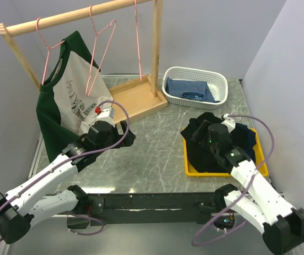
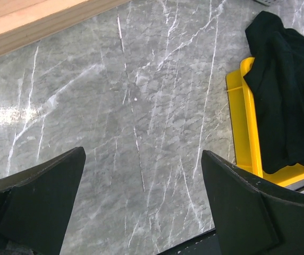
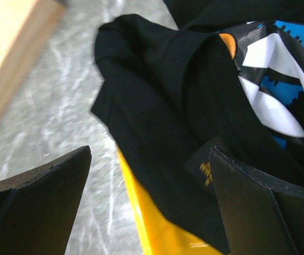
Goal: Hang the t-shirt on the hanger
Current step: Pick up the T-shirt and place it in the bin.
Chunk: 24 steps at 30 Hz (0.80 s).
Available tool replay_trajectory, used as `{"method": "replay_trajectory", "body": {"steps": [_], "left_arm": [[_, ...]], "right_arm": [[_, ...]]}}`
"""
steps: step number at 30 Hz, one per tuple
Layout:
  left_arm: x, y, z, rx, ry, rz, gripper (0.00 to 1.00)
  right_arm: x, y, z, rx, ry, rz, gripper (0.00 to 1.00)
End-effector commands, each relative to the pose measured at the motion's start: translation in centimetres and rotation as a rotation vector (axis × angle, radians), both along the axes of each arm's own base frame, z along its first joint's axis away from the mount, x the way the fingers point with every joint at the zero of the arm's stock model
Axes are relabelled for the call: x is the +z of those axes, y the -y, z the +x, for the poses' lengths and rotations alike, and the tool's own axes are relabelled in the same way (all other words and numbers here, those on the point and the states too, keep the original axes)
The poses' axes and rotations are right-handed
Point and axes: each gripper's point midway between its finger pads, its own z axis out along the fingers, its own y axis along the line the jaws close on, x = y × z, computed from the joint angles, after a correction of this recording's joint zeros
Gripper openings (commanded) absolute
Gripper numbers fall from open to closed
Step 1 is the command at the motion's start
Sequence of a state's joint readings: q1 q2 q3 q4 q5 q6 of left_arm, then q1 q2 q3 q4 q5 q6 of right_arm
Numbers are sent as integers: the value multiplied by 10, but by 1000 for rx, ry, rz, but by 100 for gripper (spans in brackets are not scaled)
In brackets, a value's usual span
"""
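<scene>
Bare room along the middle of the table (image 1: 157,151), near edge up to the rack base (image 1: 136,98). Blocked on the right by the yellow tray (image 1: 187,159) heaped with the t-shirt (image 1: 199,135), at the far right corner by the white basket (image 1: 194,69), along the left edge by the hanging grey shirt (image 1: 69,98).

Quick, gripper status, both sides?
Left gripper: open, empty, over the table.
Right gripper: open, empty, over the black t-shirt.
</scene>
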<state>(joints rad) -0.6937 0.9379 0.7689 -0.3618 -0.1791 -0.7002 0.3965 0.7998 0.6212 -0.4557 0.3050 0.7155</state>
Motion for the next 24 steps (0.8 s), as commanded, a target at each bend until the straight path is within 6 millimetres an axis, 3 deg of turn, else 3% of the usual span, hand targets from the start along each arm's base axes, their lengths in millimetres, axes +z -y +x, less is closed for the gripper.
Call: {"method": "replay_trajectory", "body": {"steps": [1,3,6,8,9,10,11,12,13,14,15,17,18,20,21,23,24], "left_arm": [[23,1,7,14,41,-25,96],[23,1,8,17,46,-23,96],[23,1,9,19,47,-25,96],[23,3,9,16,47,-27,96],[26,3,10,17,51,-29,96],[26,2,10,18,51,-26,96],[28,3,10,18,53,-28,96],[31,2,10,19,57,-31,96],[33,2,11,19,60,-31,96],[36,2,11,20,65,-35,96],[42,3,12,21,74,-39,96],[48,4,12,16,81,-46,96],[57,5,13,16,93,-55,96],[64,3,14,21,103,-54,96],[77,3,14,21,121,-66,96],[87,0,14,27,134,-58,96],[102,0,15,31,158,-71,96]], "right_arm": [[4,-12,23,41,6,10,99],[-2,-20,29,65,2,23,98],[-26,-24,32,75,-69,0,92],[-37,-17,29,57,-106,-31,81],[-30,-15,30,47,-98,-38,73],[-16,-12,29,38,-61,-36,48],[-7,-6,25,23,-52,-51,33],[27,-6,27,21,30,-28,19],[45,-4,26,22,64,-23,3],[59,-4,21,41,80,-26,0],[100,-5,21,50,166,4,0],[132,-4,13,69,208,12,0],[170,-9,10,100,284,52,0],[201,-18,4,156,329,87,0],[231,-28,0,213,379,129,0],[257,-42,-6,279,416,169,0],[281,-46,-7,300,455,188,0]]}}
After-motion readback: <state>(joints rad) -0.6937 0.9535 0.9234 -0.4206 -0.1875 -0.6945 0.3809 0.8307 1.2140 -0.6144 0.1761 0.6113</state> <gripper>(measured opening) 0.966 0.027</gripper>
